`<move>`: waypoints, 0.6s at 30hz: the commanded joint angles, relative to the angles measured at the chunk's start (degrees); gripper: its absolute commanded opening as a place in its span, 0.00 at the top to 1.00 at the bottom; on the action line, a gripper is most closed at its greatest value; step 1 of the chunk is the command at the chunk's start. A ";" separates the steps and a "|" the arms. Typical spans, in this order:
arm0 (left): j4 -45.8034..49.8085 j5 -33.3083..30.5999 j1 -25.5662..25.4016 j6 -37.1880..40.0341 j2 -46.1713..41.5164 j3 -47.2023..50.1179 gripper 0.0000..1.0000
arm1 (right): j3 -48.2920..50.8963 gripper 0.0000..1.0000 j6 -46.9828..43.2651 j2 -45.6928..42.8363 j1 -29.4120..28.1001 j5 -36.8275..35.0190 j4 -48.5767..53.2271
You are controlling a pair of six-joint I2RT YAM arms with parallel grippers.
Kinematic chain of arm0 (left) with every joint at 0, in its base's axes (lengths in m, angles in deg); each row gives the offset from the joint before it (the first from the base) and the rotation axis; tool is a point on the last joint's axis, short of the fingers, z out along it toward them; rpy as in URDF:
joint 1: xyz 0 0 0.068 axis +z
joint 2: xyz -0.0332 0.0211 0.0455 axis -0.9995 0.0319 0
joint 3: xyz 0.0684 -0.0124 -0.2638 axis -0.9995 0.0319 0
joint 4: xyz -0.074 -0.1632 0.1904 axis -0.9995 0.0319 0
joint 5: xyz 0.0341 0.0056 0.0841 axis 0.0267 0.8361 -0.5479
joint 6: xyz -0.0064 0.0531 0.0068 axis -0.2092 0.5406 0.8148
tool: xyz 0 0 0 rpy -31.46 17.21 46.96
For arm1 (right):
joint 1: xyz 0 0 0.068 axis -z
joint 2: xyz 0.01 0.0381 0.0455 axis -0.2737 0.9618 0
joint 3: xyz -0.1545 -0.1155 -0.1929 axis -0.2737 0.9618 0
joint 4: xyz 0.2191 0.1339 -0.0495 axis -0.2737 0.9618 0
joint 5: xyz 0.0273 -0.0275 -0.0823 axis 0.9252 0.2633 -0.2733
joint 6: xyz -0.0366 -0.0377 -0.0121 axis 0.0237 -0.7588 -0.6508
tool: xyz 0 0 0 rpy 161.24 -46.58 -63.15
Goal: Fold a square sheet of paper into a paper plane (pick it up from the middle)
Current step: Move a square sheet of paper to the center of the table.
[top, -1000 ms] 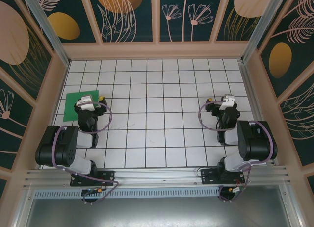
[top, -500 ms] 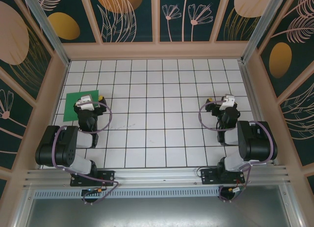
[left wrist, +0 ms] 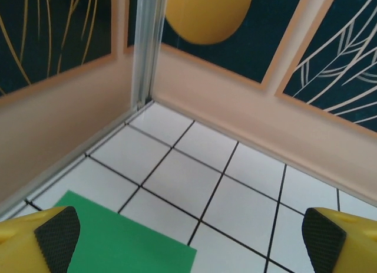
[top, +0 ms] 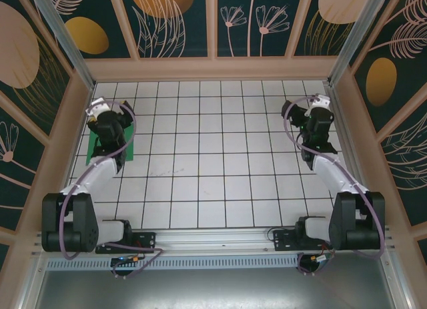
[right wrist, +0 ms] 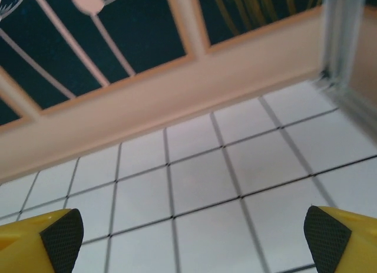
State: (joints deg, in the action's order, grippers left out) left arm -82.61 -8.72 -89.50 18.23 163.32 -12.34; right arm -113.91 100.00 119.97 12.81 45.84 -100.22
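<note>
Paper first: the square sheet of paper (top: pixel 129 147) is lying flat on the white tiled table (top: pixel 213 189), way over on the left, close to the left wall (top: pixel 63 142) and roughly midway up that side; the left arm (top: pixel 93 179) is crossing right over its middle in the top view, so part of it is hidden there, and I'm not seeing any creases on the bits that are showing.

The left gripper (top: pixel 101 117) is hanging over the far end of the sheet and pointing toward the far-left corner; it's looking raised off the paper rather than touching it; jaws are standing spread wide with nothing between them. From the left wrist view that gripper (left wrist: pixel 188 243) is looking down at the green sheet (left wrist: pixel 118 237), whose right corner is reaching in between the two yellow fingers (left wrist: pixel 23 240) with their black pads (left wrist: pixel 323 237); the metal corner post (left wrist: pixel 144 49) is standing straight ahead.

The right gripper (top: pixel 317 107) is sitting over the far-right part of the table, well apart from the paper; it's also spread wide and carrying nothing; in its own wrist view the gripper (right wrist: pixel 191 240) is facing bare white tiles (right wrist: pixel 200 184) and the foot of the back wall (right wrist: pixel 177 102).
</note>
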 commanded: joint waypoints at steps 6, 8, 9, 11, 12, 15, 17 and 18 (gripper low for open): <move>18.79 13.06 1.13 -11.84 10.43 -7.42 0.01 | -3.89 0.01 13.80 5.57 -7.08 15.54 11.48; 21.06 13.26 1.88 -13.05 13.57 -9.48 0.01 | -4.53 0.01 14.38 7.26 -9.26 15.53 11.65; 22.00 13.41 2.45 -13.45 15.25 -10.32 0.01 | -5.06 0.01 14.79 8.31 -10.18 15.24 11.68; 22.82 14.03 3.83 -14.41 18.05 -11.45 0.01 | -5.80 0.01 15.38 10.13 -11.96 14.93 11.57; 23.12 14.53 4.42 -14.82 19.29 -11.83 0.01 | -6.22 0.01 16.00 11.13 -12.84 14.48 11.45; 23.67 16.85 5.99 -15.46 22.27 -13.24 0.01 | -7.04 0.01 17.04 13.40 -14.42 14.59 11.10; 23.73 18.26 6.69 -15.84 24.52 -13.55 0.02 | -7.47 0.01 17.45 14.73 -15.13 14.98 10.83; 23.80 19.27 6.86 -15.66 25.37 -13.60 0.03 | -7.69 0.01 17.47 15.28 -15.49 15.43 10.79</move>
State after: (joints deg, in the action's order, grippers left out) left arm -61.34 7.04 -83.27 4.19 186.49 -24.39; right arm -119.33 115.39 133.81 -1.79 59.61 -89.40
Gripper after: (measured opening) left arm 0.976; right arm 0.989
